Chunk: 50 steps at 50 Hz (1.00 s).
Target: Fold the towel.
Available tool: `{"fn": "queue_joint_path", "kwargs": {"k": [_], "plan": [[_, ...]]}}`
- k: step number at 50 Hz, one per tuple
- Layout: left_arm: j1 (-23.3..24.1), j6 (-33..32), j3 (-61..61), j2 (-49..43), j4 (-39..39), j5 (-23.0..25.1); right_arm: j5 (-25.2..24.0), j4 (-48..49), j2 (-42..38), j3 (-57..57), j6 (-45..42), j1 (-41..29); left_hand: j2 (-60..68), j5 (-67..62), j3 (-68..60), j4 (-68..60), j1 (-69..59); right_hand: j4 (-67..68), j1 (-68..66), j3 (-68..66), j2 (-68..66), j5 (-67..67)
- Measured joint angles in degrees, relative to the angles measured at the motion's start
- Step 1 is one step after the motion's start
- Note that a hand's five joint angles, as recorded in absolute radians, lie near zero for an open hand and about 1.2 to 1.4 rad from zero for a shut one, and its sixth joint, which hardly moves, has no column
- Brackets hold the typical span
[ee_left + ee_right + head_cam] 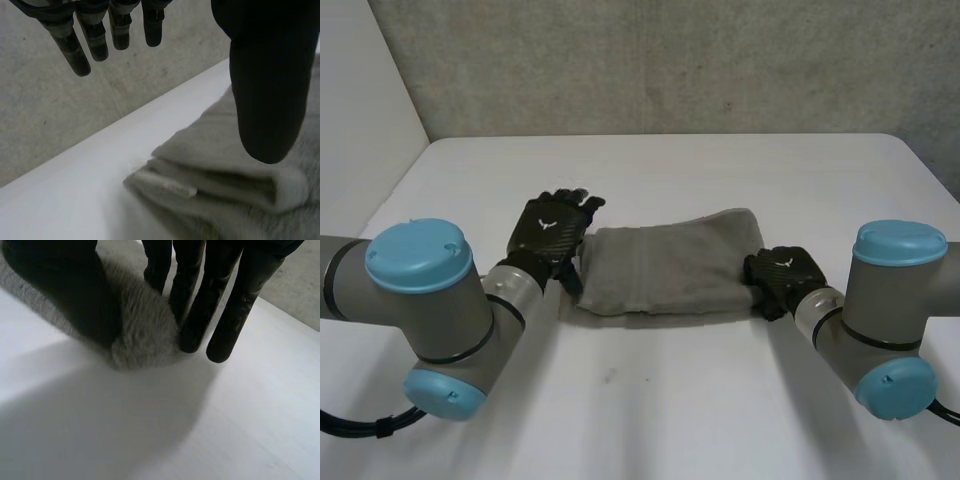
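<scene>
The white table (650, 400) carried a single grey towel (665, 268), lying near its middle as a flat band already doubled over on itself, probably so that the two short ends could next be brought together. Two black hands flanked it, one at each end, which suited a fold made end to end. The left hand (552, 228) hovered at the towel's left end with its fingers (82, 52) straight and spread, well apart from the thumb and holding nothing, so it looked ready to reach rather than to carry. The right hand (782, 272) sat on the right end, its fingers (235, 315) close together and its thumb pinching the bunched corner between them. One small label (175, 189) showed on the layered left edge.
</scene>
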<state>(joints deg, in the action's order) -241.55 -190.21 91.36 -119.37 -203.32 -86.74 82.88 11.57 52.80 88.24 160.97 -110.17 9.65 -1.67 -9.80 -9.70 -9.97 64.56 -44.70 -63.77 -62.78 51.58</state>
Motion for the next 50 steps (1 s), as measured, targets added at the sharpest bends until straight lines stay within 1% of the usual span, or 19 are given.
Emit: {"fn": "queue_joint_path", "kwargs": {"k": [3,8,9,10,14,15,16,18,20,24,30,31,32,34,36,37,42,48,50], "plan": [[-0.27,0.01,0.64,0.25,0.01,-0.55,0.45,1.08,0.14,0.04,-2.12,0.96,0.00,0.00,0.00,0.00,0.00,3.31,0.07,-3.63,-1.13,2.31],[-1.04,0.22,1.75,1.65,-0.02,-1.05,1.18,4.22,3.17,-0.48,-6.88,1.66,0.00,0.00,0.00,0.00,0.00,3.61,-0.37,-3.99,-2.87,2.88],[-1.31,0.32,2.04,2.36,-0.03,-1.17,1.50,5.83,5.11,-1.63,-9.42,0.79,0.00,0.00,0.00,0.00,0.00,3.61,-6.28,-4.05,-3.61,3.86],[-1.41,0.37,2.12,2.70,-0.05,-1.24,1.62,6.32,5.73,-2.18,-10.23,0.25,0.00,0.00,0.00,0.00,0.00,3.61,-6.55,-4.12,-3.62,3.94],[-1.72,0.51,2.30,4.23,-0.03,-2.04,1.86,7.19,6.79,-6.81,-12.63,-5.76,0.00,0.00,0.00,0.00,0.00,3.63,-7.22,-4.35,-3.61,4.11],[-1.72,0.51,2.30,4.23,-0.03,-2.04,1.86,7.19,6.79,-6.81,-12.63,-5.76,0.00,0.00,0.00,0.00,0.00,3.63,-7.22,-4.35,-3.61,4.11],[-1.82,0.57,2.35,4.91,0.00,-2.73,1.79,6.95,6.17,-9.54,-13.33,-9.60,0.00,0.00,0.01,0.00,0.00,3.63,-7.26,-4.62,-4.04,4.17],[-1.85,0.61,2.39,5.25,0.03,-3.13,1.70,6.78,5.81,-10.51,-13.59,-10.94,0.00,0.00,0.02,0.01,0.00,3.63,-7.39,-4.71,-4.15,4.17],[-2.00,0.67,2.60,6.03,0.10,-4.17,1.04,5.51,3.37,-14.11,-15.24,-16.53,0.00,0.00,0.10,0.05,0.00,3.63,-7.39,-4.75,-4.15,4.22],[-2.67,0.71,3.33,7.19,0.18,-5.33,-0.44,3.75,-0.76,-16.35,-18.39,-22.78,-0.11,0.00,0.12,0.13,0.00,3.63,-7.73,-4.75,-4.15,4.23],[-3.52,0.74,4.14,8.25,0.24,-5.71,-1.73,2.98,-5.71,-15.34,-22.02,-27.70,-0.13,0.00,0.12,0.14,0.00,3.63,-7.74,-4.75,-4.15,4.23],[-3.58,0.75,4.18,8.33,0.25,-5.71,-1.67,2.97,-6.12,-15.17,-22.31,-27.99,-0.13,0.00,0.12,0.14,0.00,-8.19,-2.49,7.75,7.29,-5.12],[-3.68,0.77,4.23,8.50,0.26,-5.68,-0.93,2.98,-6.79,-14.78,-22.81,-28.50,-0.13,0.00,0.12,0.14,0.00,-21.40,10.67,19.98,21.33,-17.28],[-3.73,0.78,4.22,8.60,0.28,-5.65,0.22,3.00,-6.96,-14.53,-22.95,-28.68,-0.13,0.00,0.12,0.14,0.00,-37.19,24.97,34.78,37.09,-31.12],[-3.74,0.80,4.11,8.67,0.30,-5.61,2.01,2.99,-6.43,-14.27,-22.66,-28.69,-0.13,0.00,0.12,0.14,0.00,-48.41,31.57,46.85,47.02,-40.72],[-3.73,0.82,3.98,8.70,0.32,-5.58,3.43,2.98,-5.62,-14.06,-22.09,-28.59,-0.13,0.00,0.12,0.14,0.00,-51.11,32.49,50.48,49.46,-43.93],[-3.50,0.91,3.01,8.99,0.40,-5.60,6.90,2.89,-0.94,-13.03,-17.44,-27.55,-0.13,0.00,0.12,0.14,0.00,-51.39,32.63,51.48,49.93,-47.88],[-2.44,2.05,1.17,10.04,0.85,-5.73,7.69,1.81,6.28,-10.50,-5.99,-23.62,-0.13,0.00,0.12,0.14,0.00,-51.39,32.63,51.48,49.93,-48.33],[-1.87,2.82,0.61,10.39,1.16,-5.74,7.64,1.33,7.15,-10.24,-4.23,-22.91,-0.07,0.00,0.12,0.11,0.00,-51.39,32.63,51.48,49.93,-48.36]]}}
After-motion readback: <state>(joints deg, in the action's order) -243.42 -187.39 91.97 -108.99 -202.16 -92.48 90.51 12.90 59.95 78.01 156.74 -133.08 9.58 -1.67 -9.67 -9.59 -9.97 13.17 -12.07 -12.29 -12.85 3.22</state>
